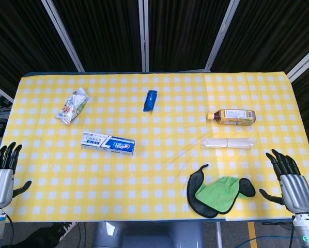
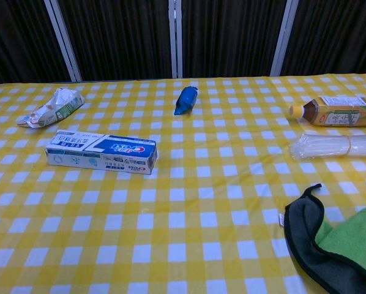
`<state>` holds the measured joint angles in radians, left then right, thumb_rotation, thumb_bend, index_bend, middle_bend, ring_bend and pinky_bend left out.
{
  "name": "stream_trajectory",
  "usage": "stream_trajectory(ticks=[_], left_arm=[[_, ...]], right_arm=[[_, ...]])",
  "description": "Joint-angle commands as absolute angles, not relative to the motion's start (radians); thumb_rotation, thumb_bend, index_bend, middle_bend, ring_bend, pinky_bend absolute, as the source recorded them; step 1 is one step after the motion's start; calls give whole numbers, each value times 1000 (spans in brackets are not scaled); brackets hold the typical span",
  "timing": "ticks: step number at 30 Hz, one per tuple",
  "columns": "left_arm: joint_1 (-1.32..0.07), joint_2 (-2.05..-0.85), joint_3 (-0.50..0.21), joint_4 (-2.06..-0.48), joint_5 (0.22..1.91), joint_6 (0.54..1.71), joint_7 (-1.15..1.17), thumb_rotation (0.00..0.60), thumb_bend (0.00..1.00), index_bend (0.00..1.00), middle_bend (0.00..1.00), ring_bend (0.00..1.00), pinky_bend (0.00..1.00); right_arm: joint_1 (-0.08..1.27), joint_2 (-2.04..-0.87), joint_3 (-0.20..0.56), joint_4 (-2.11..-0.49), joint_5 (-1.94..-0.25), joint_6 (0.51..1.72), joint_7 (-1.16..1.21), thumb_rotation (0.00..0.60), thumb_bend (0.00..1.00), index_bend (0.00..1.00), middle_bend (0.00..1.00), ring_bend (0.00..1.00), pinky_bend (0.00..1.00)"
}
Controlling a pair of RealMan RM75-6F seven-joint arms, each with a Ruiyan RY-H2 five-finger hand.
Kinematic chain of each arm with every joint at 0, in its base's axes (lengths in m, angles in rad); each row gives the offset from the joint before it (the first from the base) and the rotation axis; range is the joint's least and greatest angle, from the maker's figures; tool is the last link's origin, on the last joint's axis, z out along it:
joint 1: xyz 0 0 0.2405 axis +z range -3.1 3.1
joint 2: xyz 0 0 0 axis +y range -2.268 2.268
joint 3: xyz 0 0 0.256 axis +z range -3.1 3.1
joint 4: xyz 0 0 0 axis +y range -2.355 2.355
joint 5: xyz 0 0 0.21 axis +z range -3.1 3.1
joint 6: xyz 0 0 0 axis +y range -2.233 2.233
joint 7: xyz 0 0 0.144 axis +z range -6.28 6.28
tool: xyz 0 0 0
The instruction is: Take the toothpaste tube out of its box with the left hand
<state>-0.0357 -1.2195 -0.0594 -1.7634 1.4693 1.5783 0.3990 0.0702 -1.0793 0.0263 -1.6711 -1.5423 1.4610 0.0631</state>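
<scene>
Nothing is started yet: the box (image 1: 108,143) lies closed on the table (image 1: 159,178), left of centre. Left hand (image 1: 0,178) waits spread and empty at the near edge; reaching comes next.

A table (image 1: 159,206) covered in a yellow-and-white checked cloth (image 2: 189,202) fills most of both views. Behind it, at twelve o'clock, hang dark pleated curtains (image 1: 103,31) crossed by pale metal bars (image 1: 142,33). At seven o'clock, what may be cables (image 1: 46,237) lie on the dim floor.
</scene>
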Motion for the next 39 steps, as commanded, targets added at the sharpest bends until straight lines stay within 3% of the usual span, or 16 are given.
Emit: stream_trajectory(ticks=[1,15,21,28,34,39], left_arm=[[-35,-1219,-58,-1765,1470,1579,401,600,45,0,0,0,0],[-40,-1209,-57,-1762,1490,1577,373,600,44,0,0,0,0],[-69,-1211,-64,-1762,1475,1525,364,600,45,0,0,0,0],[-180,-1174,-118,-1783,1424,1374,405,600,45,1,0,0,44],[-310,-1169,-168,-1789,1348,1197,445,600,45,88,0,32,137],[-435,-1191,-209,-1747,1259,1031,454,600,46,109,0,40,144]], right_arm=[[70,-1078,26,-1671,-1543,1461,64,600,61,0,0,0,0],[71,-1084,28,-1667,-1537,1459,58,600,61,0,0,0,0],[70,-1078,34,-1666,-1530,1463,75,600,61,0,0,0,0],[72,-1074,37,-1664,-1523,1456,92,600,60,0,0,0,0],[74,-1071,39,-1662,-1519,1451,103,600,60,0,0,0,0],[74,-1063,44,-1659,-1511,1450,127,600,60,0,0,0,0]])
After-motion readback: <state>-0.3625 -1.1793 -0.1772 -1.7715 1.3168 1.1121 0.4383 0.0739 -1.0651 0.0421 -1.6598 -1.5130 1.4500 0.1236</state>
